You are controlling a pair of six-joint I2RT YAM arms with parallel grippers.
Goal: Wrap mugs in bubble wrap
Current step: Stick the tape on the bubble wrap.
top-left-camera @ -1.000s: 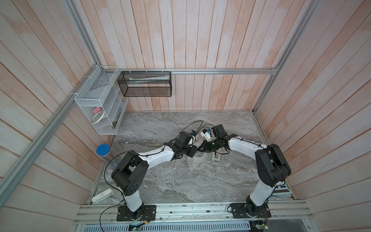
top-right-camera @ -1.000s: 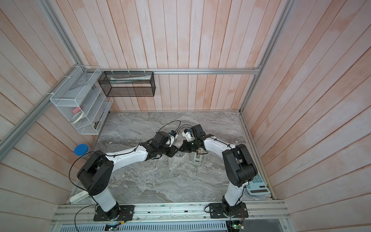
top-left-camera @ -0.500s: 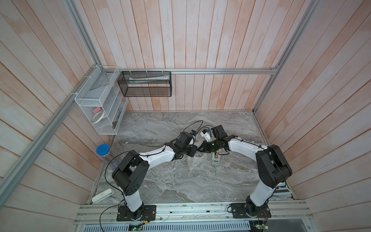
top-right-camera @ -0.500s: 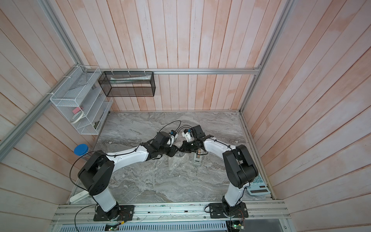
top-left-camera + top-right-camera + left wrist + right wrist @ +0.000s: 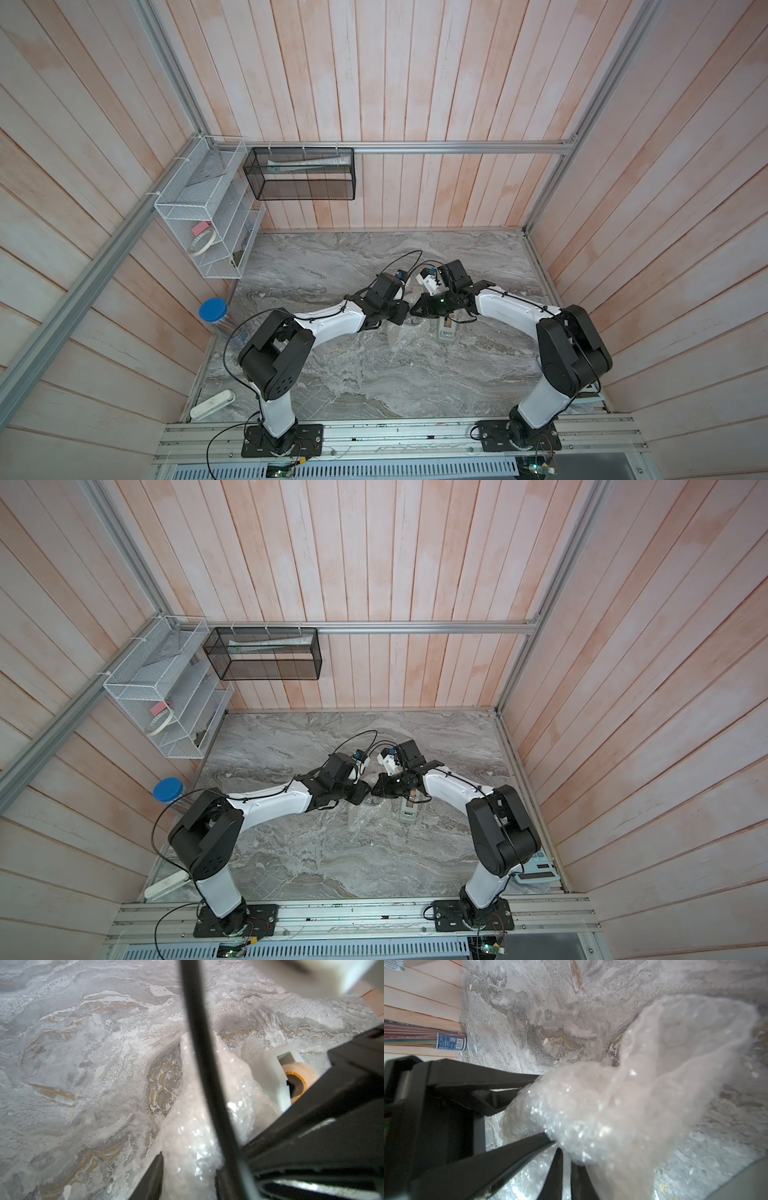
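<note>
Wrap (image 5: 602,1109) bunched up over mid table (image 5: 374,374), betw. both grippers; mug not seen.
L gripper (image 5: 188,1164) clamped on wrap; R gripper (image 5: 546,1109) jaws round same bunch, grip firm or not, can't tell. If R lets go, bunch prob. stays gathered in L; risk: tail may snag dispenser (image 5: 446,334).

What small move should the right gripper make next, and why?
Probably open the right gripper wide and draw it back from the bubble wrap. The left gripper pinches the bunched bubble wrap from both sides, so it should not fall open, and the tape dispenser lies close by for the next step. The mug itself is not visible.
</note>
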